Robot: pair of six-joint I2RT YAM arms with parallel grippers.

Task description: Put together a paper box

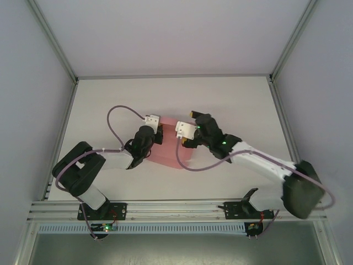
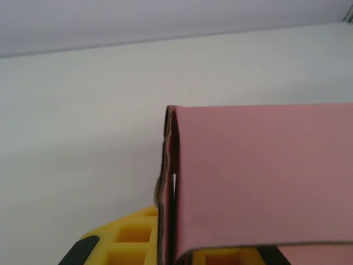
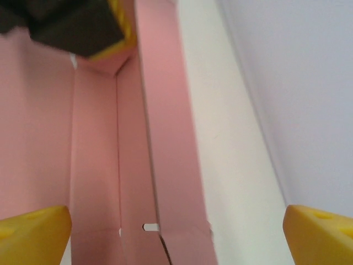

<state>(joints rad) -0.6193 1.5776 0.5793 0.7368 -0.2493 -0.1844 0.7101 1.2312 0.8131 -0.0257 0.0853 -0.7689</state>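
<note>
Two robot arms mid-fold on a pink paper box (image 1: pixel 165 156), at the centre of a white worktop (image 1: pixel 110 99).
The step looks like raising and locking a side wall. The box is only part-formed, w/ one long wall (image 3: pixel 165 138) up and a slot (image 3: pixel 150 227) cut near its end. The left hand (image 1: pixel 156 128) looks pinched on a doubled-over card edge, yellow fingers (image 2: pixel 132 240) close on either side of it. The right hand (image 3: pixel 176 237) is spread wide, straddling the raised wall. The next move prob. needs the right hand to close on or press that wall while the left holds firm; thin card may buckle. The box's long axis runs approx near–far, far end tilted slightly right; open side up.
</note>
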